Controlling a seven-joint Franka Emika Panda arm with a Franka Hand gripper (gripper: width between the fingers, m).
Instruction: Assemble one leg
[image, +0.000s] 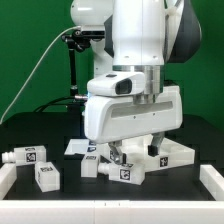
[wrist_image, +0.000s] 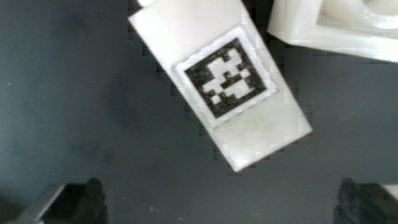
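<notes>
The gripper (image: 133, 152) hangs wide open and empty over a tagged white leg (wrist_image: 228, 85). In the exterior view the leg lies at eight o'clock from the white panel (image: 178, 152). It sits skewed below the fingertips (wrist_image: 71, 203), so closing now would grip only air.

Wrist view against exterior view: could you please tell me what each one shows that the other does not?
Only the wrist view: the tag pattern close up. Only the exterior view: the arm, loose white blocks on the exterior view's left, the green backdrop. Both: the fingertips spread wide, and the tagged white part below the gripper.
</notes>
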